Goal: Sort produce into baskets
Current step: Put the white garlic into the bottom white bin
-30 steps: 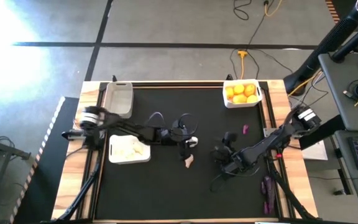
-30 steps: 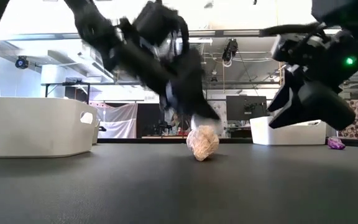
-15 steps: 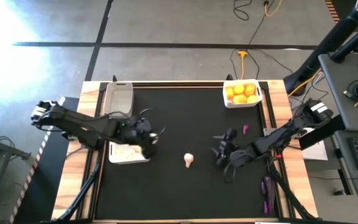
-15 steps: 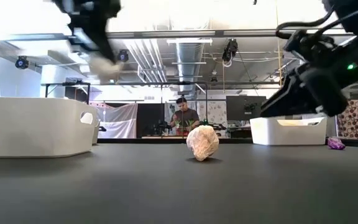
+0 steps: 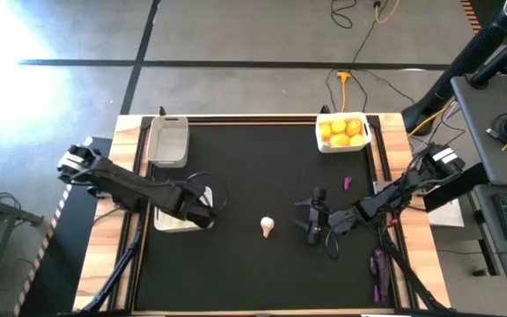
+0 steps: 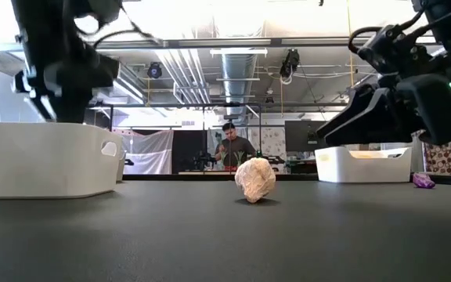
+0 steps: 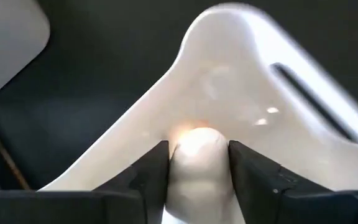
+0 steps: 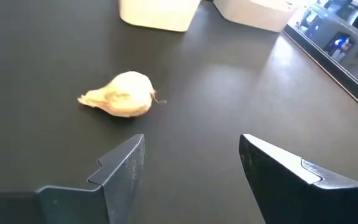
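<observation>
Whitish garlic bulb (image 7: 196, 155) between left jaws over white basket (image 7: 241, 93); another bulb (image 8: 120, 94) ahead of wide right jaws.

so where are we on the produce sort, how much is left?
Done: yellow and orange citrus sits in the white basket at the back right. In hand: the left gripper holds a garlic bulb between its fingers over the white basket at the left. Left: a loose garlic bulb mid-table, with the open right gripper facing it, and a purple piece.
</observation>
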Robot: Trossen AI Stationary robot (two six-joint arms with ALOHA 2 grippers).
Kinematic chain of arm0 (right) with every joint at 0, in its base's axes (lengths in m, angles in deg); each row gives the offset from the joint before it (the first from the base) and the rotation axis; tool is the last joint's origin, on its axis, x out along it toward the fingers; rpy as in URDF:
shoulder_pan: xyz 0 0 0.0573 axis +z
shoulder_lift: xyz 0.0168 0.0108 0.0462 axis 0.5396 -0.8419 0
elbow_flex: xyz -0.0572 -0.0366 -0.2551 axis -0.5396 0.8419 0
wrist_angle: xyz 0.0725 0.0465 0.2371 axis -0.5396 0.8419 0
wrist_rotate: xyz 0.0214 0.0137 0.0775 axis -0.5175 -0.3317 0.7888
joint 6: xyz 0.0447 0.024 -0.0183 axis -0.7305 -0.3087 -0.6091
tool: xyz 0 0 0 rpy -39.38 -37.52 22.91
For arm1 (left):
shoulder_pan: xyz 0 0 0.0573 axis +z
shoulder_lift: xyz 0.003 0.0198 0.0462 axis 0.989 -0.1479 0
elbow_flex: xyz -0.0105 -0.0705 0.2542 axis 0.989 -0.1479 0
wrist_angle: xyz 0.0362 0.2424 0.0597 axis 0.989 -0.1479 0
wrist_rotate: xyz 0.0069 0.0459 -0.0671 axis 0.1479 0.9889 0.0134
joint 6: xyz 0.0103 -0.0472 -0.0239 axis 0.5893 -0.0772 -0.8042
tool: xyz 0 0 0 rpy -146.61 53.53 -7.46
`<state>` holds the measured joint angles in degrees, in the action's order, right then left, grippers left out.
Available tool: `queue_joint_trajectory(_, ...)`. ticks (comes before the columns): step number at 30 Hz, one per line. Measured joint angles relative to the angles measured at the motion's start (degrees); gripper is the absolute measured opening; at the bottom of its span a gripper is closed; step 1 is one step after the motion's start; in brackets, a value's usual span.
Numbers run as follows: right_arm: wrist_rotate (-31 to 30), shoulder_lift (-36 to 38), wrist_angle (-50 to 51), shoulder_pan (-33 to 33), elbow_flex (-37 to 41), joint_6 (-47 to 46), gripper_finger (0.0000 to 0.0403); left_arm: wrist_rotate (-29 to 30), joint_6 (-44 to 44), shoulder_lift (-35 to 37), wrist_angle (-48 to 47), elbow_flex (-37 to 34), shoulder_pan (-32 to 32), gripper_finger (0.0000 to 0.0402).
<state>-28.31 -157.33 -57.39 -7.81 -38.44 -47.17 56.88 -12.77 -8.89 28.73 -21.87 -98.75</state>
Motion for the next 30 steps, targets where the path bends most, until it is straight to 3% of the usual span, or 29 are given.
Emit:
queue_joint_trajectory(5, 0.5, 0.0, 0.3, 0.0, -0.4, 1.3, 0.0258, -1.7, -1.9, -4.7, -3.2, 0.9, 0.1, 0.0188)
queue_joint_trajectory(10, 0.5, 0.0, 0.3, 0.0, -0.1, 1.9, 0.0254, -2.6, -1.6, -6.4, -10.5, 9.0, 0.2, 0.0228)
queue_joint_trajectory(14, 0.5, 0.0, 0.2, 0.0, -0.4, 1.9, 0.0256, 4.9, -0.3, -6.8, -11.6, 18.1, 0.2, 0.0249)
queue_joint_trajectory(17, 0.5, 0.0, 0.2, 0.0, -0.4, 1.9, 0.0259, 13.9, 3.4, -8.1, -5.3, 23.5, -0.1, 0.0253)
queue_joint_trajectory(22, 0.5, 0.0, 0.5, 0.0, -0.4, 1.8, 0.0260, 16.6, 17.3, -13.3, 13.6, 26.7, -0.5, 0.0258)
queue_joint_trajectory(26, 0.5, 0.0, 2.5, 0.3, -0.4, 0.8, 0.0263, 10.2, 26.2, -19.8, 25.0, 26.8, 0.8, 0.0275)
queue_joint_trajectory(30, 0.4, 0.0, 4.0, 0.4, -0.4, 1.0, 0.0269, 3.7, 26.6, -26.4, 26.3, 27.1, 2.6, 0.0301)
